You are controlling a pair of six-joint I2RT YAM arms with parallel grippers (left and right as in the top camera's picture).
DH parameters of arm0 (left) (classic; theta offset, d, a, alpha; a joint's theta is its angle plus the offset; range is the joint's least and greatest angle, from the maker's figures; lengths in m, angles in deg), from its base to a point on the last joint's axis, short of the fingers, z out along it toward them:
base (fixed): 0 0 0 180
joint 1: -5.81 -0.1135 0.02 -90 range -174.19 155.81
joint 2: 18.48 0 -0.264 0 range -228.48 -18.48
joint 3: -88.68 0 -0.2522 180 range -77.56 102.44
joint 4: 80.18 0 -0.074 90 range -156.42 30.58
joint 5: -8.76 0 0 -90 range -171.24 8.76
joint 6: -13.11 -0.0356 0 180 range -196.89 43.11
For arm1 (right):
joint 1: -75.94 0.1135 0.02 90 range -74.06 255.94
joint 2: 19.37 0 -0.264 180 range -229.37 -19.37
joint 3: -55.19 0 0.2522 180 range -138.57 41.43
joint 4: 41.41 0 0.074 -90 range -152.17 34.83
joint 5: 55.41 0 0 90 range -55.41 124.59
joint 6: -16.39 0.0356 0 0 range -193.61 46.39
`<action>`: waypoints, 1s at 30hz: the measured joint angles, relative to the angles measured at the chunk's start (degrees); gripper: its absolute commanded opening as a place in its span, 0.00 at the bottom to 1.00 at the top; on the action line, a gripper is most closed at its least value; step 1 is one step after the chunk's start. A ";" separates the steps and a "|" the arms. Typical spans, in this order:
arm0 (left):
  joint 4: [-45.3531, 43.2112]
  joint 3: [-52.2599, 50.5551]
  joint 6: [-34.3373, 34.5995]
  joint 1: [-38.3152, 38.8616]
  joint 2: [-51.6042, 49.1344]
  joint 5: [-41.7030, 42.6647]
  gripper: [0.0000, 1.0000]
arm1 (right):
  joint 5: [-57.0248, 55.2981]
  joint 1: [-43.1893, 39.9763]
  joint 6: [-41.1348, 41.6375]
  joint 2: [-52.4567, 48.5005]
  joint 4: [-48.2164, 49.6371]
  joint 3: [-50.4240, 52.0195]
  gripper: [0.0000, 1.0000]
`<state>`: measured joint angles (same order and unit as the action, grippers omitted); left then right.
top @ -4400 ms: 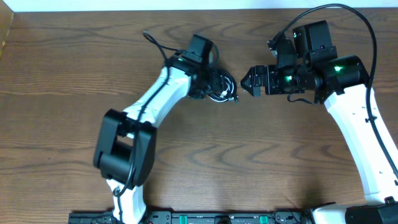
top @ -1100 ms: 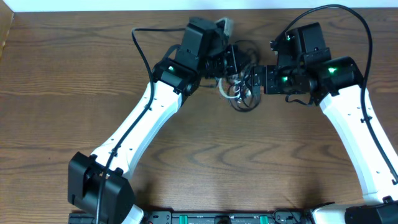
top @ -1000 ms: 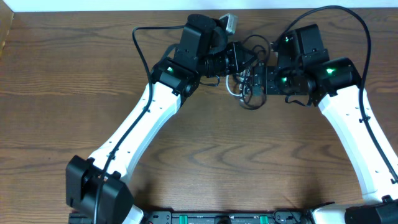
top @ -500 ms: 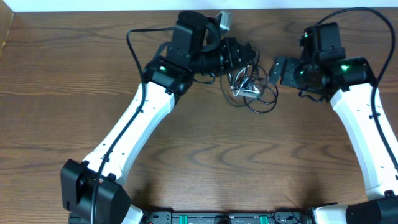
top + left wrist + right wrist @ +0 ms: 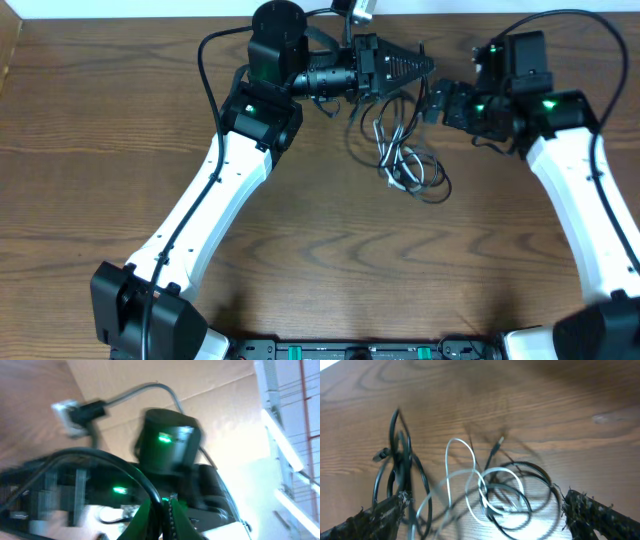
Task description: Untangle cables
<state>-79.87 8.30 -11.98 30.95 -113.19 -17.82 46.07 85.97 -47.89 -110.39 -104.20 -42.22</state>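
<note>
At the far middle of the table [image 5: 100, 120], the left pincer [image 5: 425, 66] points right. Its wrist view suggests it is clenched on a strand of black cable [image 5: 100, 454]. From it the cables [image 5: 405, 165] trail nearward, roughly far to near, into a knotted heap on the wood. The right pincer [image 5: 440, 100], spread wide and empty, hovers just right of the hanging strands and is nearer the heap. Below it the white cable [image 5: 457, 442] loops through black coils. Nothing else stands between.
</note>
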 measured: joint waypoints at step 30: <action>-0.15 -0.02 22.49 -18.36 1.22 5.14 0.07 | 25.64 -1.44 -7.96 2.99 -2.16 1.64 0.99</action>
<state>-80.02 8.28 10.51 12.59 -111.97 -12.69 71.71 84.52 -55.85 -107.40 -106.37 -40.59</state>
